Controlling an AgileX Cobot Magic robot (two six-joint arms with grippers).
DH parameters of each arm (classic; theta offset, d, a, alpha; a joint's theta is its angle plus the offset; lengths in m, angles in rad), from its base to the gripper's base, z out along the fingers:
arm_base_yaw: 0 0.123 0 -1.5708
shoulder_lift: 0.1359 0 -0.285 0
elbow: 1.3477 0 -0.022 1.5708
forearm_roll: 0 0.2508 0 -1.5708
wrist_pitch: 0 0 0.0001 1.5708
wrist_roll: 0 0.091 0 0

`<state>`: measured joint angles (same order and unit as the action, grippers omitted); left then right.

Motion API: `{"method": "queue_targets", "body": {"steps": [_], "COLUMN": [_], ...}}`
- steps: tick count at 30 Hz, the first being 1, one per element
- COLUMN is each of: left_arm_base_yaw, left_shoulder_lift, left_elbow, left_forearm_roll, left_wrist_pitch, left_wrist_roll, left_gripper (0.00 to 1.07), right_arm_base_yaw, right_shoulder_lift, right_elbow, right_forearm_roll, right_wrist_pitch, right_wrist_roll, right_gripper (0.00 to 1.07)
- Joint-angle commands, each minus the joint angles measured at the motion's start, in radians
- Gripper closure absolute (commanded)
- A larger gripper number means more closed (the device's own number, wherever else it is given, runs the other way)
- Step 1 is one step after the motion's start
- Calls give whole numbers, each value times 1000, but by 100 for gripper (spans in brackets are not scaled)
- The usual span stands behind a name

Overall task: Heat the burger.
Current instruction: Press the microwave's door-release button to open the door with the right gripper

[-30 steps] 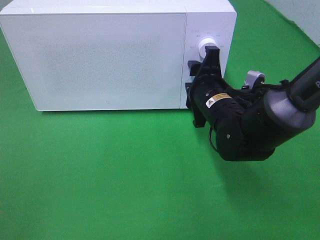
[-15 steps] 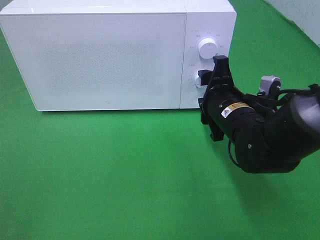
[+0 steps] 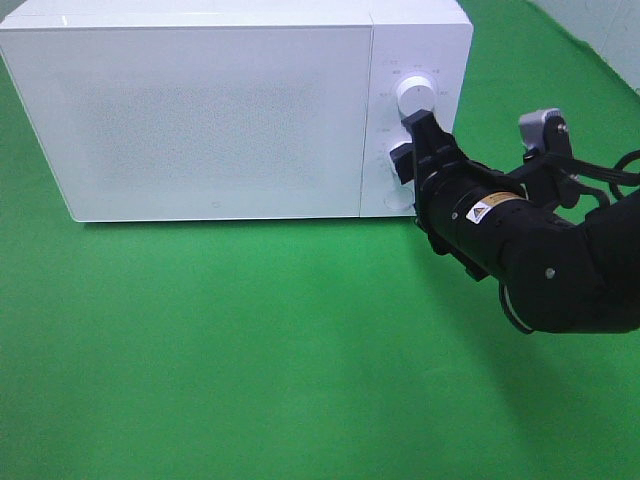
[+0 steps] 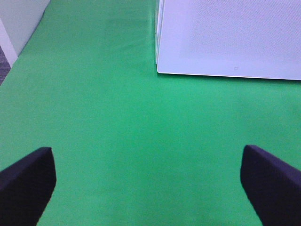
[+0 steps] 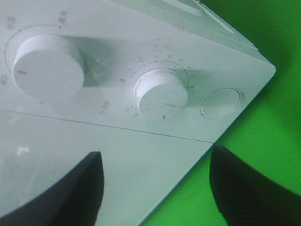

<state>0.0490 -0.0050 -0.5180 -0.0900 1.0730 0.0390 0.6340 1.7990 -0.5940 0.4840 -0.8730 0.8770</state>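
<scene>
The burger is hidden; none of the views shows it. The white microwave (image 3: pixel 220 110) stands at the back with its door shut. Its control panel carries an upper knob (image 3: pixel 415 97), a lower knob (image 5: pixel 161 93) and a round button (image 5: pixel 221 102). My right gripper (image 3: pixel 410 140) is open and right in front of the panel, at the lower knob; I cannot tell whether it touches. In the right wrist view its dark fingers (image 5: pixel 70 197) stand wide apart below the knobs. My left gripper (image 4: pixel 150 188) is open and empty over the green cloth, facing the microwave (image 4: pixel 230 37).
A green cloth (image 3: pixel 250 350) covers the table in front of the microwave. The right arm's black body (image 3: pixel 540 250) hangs over the cloth to the right of the panel. A pale wall (image 4: pixel 19 23) edges the table on the left arm's side.
My right gripper has moved a little sideways at the lower knob and has turned at the wrist, while the arm swung to the right. The microwave door stayed shut.
</scene>
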Motion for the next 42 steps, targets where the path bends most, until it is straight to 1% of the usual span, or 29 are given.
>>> {"method": "queue_targets", "body": {"steps": [1,2,5,6,7,8,9,10,11,13,14,15,18,19,22,24,25,26,27,28,31,33,34,37,42], "left_arm_base_yaw": [4,4,4,4,4,4,4,4,4,4,4,4,4,4,4,4,4,4,4,4,4,4,4,4,4], "left_shoulder_lift": [-16,-16,-16,-16,-16,-16,-16,-16,-16,-16,-16,-16,-16,-16,-16,-16,-16,-16,-16,-16,-16,-16,-16,-16,-16], "left_elbow": [3,3,3,3,3,3,3,3,3,3,3,3,3,3,3,3,3,3,3,3,3,3,3,3,3], "left_forearm_roll": [2,2,2,2,2,2,2,2,2,2,2,2,2,2,2,2,2,2,2,2,2,2,2,2,2], "left_wrist_pitch": [-4,-4,-4,-4,-4,-4,-4,-4,-4,-4,-4,-4,-4,-4,-4,-4,-4,-4,-4,-4,-4,-4,-4,-4,-4], "left_wrist_roll": [0,0,0,0,0,0,0,0,0,0,0,0,0,0,0,0,0,0,0,0,0,0,0,0,0], "left_gripper": [6,6,6,6,6,6,6,6,6,6,6,6,6,6,6,6,6,6,6,6,6,6,6,6,6], "right_arm_base_yaw": [-1,-1,-1,-1,-1,-1,-1,-1,-1,-1,-1,-4,-4,-4,-4,-29,-29,-53,-53,-70,-78,-85,-85,-85,-85], "right_shoulder_lift": [-58,-81,-91,-111,-111,-131,-131,-149,-149,-178,-178,-195,-201,-214,-220,-231,-231,-236,-236,-240,-243,-269,-269,-324,-393], "right_elbow": [3,3,3,3,3,2,2,2,2,2,2,2,1,1,-1,-47,-47,-81,-81,-114,-130,-165,-165,-188,-214], "right_forearm_roll": [-15,-29,-34,-34,-34,-34,-34,-34,-34,-33,-33,-35,-37,-46,-67,-140,-140,-189,-189,-235,-254,-320,-320,-368,-405], "right_wrist_pitch": [136,189,208,250,250,293,293,338,338,432,432,491,520,566,607,793,793,892,892,988,1032,1135,1135,1201,1292], "right_wrist_roll": [-243,-364,-422,-523,-523,-615,-615,-710,-710,-858,-858,-910,-933,-970,-987,-992,-992,-992,-992,-992,-989,-965,-965,-931,-923], "right_gripper": [44,43,41,37,37,32,32,28,28,28,28,29,29,30,31,31,31,31,31,31,31,31,31,31,31]}}
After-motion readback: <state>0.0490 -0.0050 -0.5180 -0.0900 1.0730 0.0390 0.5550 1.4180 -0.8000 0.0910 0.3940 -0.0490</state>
